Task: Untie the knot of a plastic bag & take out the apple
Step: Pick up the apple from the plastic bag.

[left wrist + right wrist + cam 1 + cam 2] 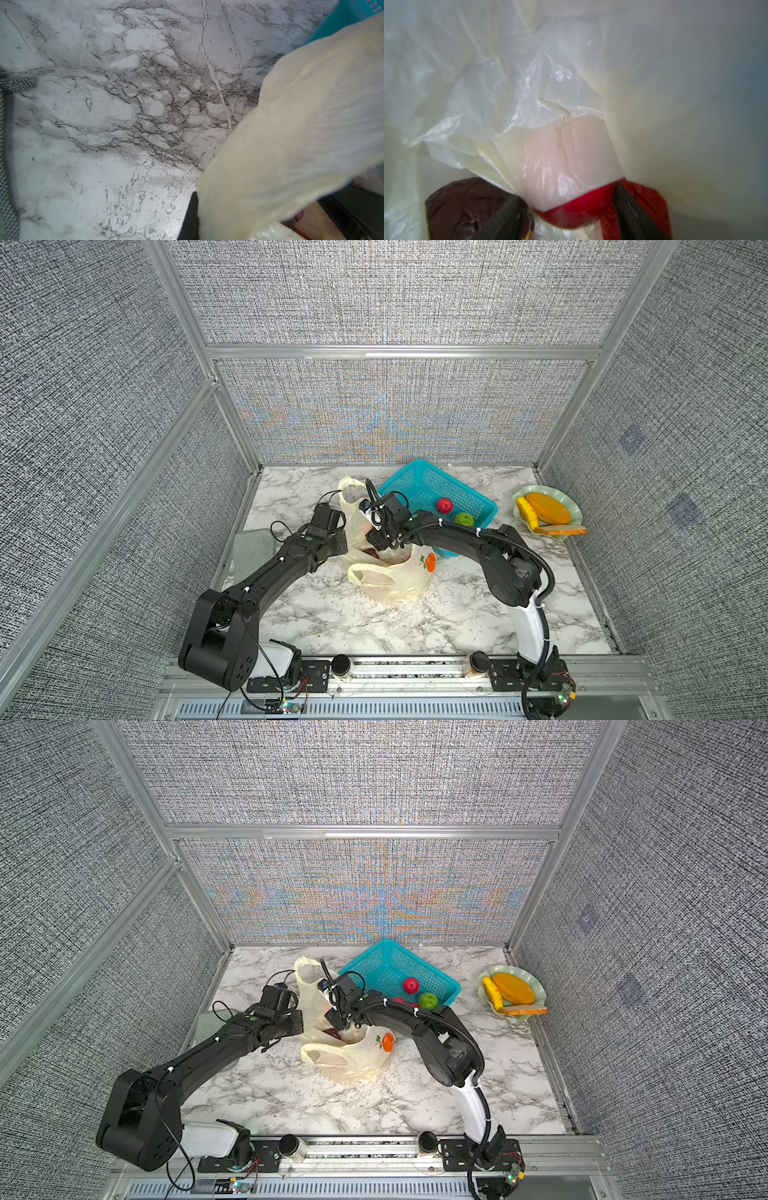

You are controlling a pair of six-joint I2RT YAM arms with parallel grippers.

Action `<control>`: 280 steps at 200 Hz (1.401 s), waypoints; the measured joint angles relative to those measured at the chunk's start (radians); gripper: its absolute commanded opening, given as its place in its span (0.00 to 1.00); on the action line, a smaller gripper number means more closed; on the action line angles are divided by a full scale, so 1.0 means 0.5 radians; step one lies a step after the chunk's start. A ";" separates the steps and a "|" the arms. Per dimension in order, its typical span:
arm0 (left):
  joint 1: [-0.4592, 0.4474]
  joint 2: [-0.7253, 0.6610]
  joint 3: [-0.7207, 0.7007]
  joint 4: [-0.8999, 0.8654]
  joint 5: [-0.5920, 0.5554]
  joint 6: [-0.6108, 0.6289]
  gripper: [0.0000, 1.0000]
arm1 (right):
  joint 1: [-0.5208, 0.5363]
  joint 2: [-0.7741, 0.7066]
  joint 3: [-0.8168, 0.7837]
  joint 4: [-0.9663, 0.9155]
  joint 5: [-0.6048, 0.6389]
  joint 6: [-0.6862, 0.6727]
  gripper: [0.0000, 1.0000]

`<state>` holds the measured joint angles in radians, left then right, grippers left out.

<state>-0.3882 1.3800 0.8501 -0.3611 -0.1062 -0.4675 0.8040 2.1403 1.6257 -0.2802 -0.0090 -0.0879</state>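
The pale yellow plastic bag (399, 585) (353, 1065) lies with its mouth wide at mid-table, its two handle loops apart. The knot is out of view. My left gripper (343, 541) is shut on the bag's left edge and holds it up. In the left wrist view the plastic (301, 124) drapes over the jaws and only one black finger (190, 216) shows. My right gripper (376, 545) (566, 195) reaches down inside the bag. Its two fingers are closing around the red apple (581, 209), which a plastic fold half covers.
Inside the bag, a dark brown wrinkled item (463, 203) and a red crinkled item (652, 207) sit beside the apple. A teal mesh basket (415, 479) with a red fruit (444, 504) and a green fruit (464, 518) stands behind. A green plate (536, 488) of food sits at the right, a grey-green cloth (251, 547) at the left.
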 measured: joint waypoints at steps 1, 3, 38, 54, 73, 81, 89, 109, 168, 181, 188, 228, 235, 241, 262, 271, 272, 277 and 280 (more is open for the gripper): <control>0.000 0.000 0.000 0.000 0.000 0.000 0.00 | 0.000 0.002 0.002 0.001 0.000 0.000 0.53; 0.000 0.000 0.000 0.000 0.000 0.000 0.00 | 0.000 0.006 0.004 0.001 -0.001 -0.001 0.52; 0.000 0.000 0.000 0.001 -0.023 0.000 0.00 | 0.000 -0.037 -0.037 -0.001 -0.045 0.000 0.21; 0.000 0.000 0.000 0.001 -0.039 0.000 0.00 | 0.000 -0.144 -0.100 -0.008 -0.066 -0.006 0.21; 0.000 0.000 0.009 0.002 -0.043 -0.001 0.00 | 0.000 -0.305 -0.166 -0.050 -0.155 -0.037 0.21; -0.001 0.000 0.020 0.008 -0.041 -0.001 0.00 | 0.000 -0.368 -0.177 -0.091 -0.221 -0.065 0.21; -0.002 0.000 0.030 0.023 -0.033 -0.001 0.00 | -0.002 -0.417 -0.176 -0.138 -0.279 -0.097 0.21; -0.008 -0.001 0.059 0.038 0.025 0.000 0.00 | -0.025 -0.494 -0.143 -0.304 -0.381 -0.187 0.22; 0.007 -0.060 0.113 -0.050 -0.043 0.036 0.00 | -0.053 -0.526 -0.167 -0.651 -0.272 -0.362 0.23; 0.052 -0.082 0.105 -0.094 -0.167 0.034 0.00 | -0.063 -0.523 -0.188 -0.781 -0.211 -0.388 0.23; 0.062 -0.098 0.096 -0.108 -0.208 0.035 0.00 | -0.069 -0.521 -0.199 -0.810 -0.192 -0.399 0.23; 0.106 -0.151 0.053 -0.149 -0.279 0.037 0.00 | -0.072 -0.615 -0.288 -0.838 -0.204 -0.449 0.22; 0.103 -0.149 0.050 -0.149 -0.275 0.038 0.00 | -0.072 -0.662 -0.324 -0.809 -0.233 -0.450 0.22; 0.101 -0.144 0.050 -0.148 -0.272 0.038 0.00 | -0.073 -0.710 -0.362 -0.774 -0.268 -0.451 0.22; 0.105 -0.106 0.049 -0.144 -0.255 0.039 0.00 | -0.074 -0.880 -0.488 -0.616 -0.385 -0.449 0.22; 0.105 -0.092 0.049 -0.141 -0.250 0.038 0.00 | -0.074 -0.954 -0.546 -0.521 -0.435 -0.447 0.22; 0.105 -0.089 0.049 -0.140 -0.249 0.038 0.00 | -0.074 -0.960 -0.549 -0.513 -0.439 -0.448 0.22; 0.105 -0.082 0.049 -0.134 -0.235 0.038 0.00 | -0.074 -0.998 -0.580 -0.465 -0.470 -0.445 0.22; 0.105 -0.078 0.049 -0.130 -0.226 0.038 0.00 | -0.074 -1.025 -0.603 -0.426 -0.488 -0.441 0.22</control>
<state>-0.3359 1.3411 0.8745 -0.4263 -0.2192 -0.4484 0.7670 1.6276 1.3243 -0.4934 -0.2527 -0.3084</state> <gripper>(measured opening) 0.050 0.333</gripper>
